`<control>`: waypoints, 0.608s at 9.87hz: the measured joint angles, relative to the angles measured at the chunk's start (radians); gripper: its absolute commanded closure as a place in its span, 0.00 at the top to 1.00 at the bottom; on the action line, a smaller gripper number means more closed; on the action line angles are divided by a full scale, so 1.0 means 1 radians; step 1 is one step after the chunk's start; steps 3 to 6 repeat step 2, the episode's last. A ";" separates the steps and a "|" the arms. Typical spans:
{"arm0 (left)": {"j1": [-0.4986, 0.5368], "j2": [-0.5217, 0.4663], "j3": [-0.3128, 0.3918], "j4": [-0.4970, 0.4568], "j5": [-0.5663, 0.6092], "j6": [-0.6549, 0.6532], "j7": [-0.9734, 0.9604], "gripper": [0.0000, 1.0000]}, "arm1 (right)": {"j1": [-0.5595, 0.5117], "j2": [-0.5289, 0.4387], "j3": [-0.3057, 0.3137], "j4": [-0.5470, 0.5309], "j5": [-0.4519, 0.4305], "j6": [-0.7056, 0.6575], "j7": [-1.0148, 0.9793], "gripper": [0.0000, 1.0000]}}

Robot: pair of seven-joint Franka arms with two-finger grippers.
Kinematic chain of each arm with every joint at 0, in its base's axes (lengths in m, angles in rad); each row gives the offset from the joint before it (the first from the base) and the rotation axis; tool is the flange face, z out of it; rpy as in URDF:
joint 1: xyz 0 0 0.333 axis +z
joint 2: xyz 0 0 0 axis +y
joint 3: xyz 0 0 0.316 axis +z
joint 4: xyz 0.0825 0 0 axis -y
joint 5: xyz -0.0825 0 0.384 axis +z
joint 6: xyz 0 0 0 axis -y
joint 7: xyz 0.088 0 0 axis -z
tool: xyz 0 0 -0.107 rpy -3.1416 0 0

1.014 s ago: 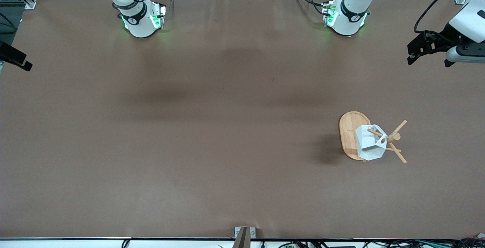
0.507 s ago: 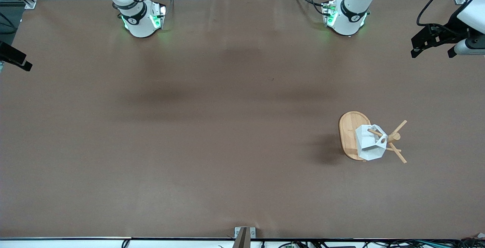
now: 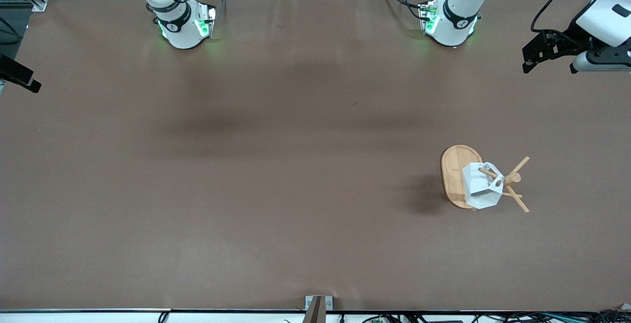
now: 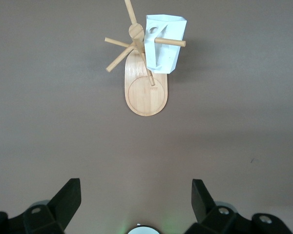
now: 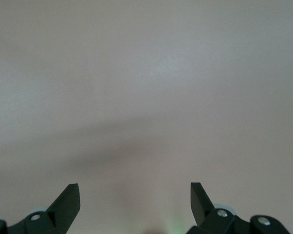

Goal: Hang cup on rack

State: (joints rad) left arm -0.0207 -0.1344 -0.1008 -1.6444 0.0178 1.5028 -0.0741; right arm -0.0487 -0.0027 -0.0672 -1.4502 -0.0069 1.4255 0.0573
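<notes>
The cup [image 3: 480, 190] hides part of the rack [image 3: 456, 175] base and its lower post. At three o'clock in the front view, the left gripper [image 3: 549, 61] is partly cut off; at nine o'clock only a dark tip of the right gripper [image 3: 19, 79] shows.

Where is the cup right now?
The cup hangs by its handle on a peg of the rack, toward the left arm's end of the table.

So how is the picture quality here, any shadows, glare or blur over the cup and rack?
Front view: even light, no glare; the cup and rack are sharp, with a soft shadow toward the right arm's end. Left wrist view: both clear, light flat. Right wrist view: only pale, washed-out table with a faint shadow band.
</notes>
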 measured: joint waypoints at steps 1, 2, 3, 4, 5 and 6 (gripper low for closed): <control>0.001 0.005 0.001 0.008 0.000 0.000 0.000 1.00 | 0.000 0.000 0.000 0.000 0.000 0.000 0.000 1.00; 0.002 0.010 0.001 0.016 0.000 0.000 0.000 1.00 | 0.000 0.000 0.000 0.000 0.000 0.000 0.000 1.00; 0.002 0.010 0.001 0.016 0.000 0.000 0.000 1.00 | 0.000 0.000 0.000 0.000 0.000 0.000 0.000 1.00; 0.002 0.010 0.001 0.016 0.000 0.000 0.000 1.00 | 0.000 0.000 0.000 0.000 0.000 0.000 0.000 1.00; 0.002 0.010 0.001 0.016 0.000 0.000 0.000 1.00 | 0.000 0.000 0.000 0.000 0.000 0.000 0.000 1.00; 0.002 0.010 0.001 0.016 0.000 0.000 0.000 1.00 | 0.000 0.000 0.000 0.000 0.000 0.000 0.000 1.00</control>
